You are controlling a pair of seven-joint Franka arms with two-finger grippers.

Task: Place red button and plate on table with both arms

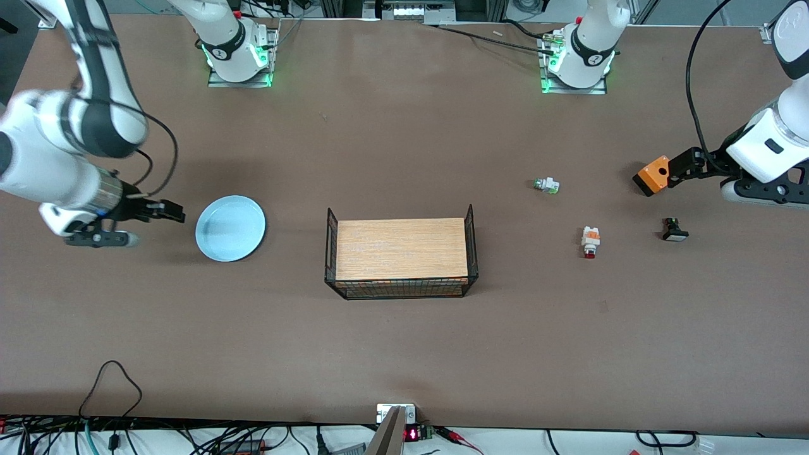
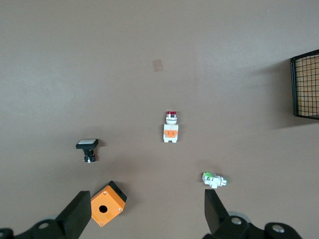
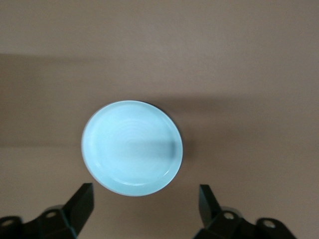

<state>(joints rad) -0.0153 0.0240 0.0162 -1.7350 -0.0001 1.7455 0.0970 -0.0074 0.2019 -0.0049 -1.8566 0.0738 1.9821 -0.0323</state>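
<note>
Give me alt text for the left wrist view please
The open left tool hangs over a brown table with four small parts: the red button, a white-and-green part, a black part and an orange box. A wire rack shows at one edge.

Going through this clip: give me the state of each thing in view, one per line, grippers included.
Plate: flat on the table, empty, untouched.
Red button: on its side on the table, free.
White-and-green part: on its side, free.
Black part: on the table, free.
Orange box: on the table, free.
Platform: top bare.
Left gripper: open, above the small parts.
Right gripper: open, beside the plate.
</note>
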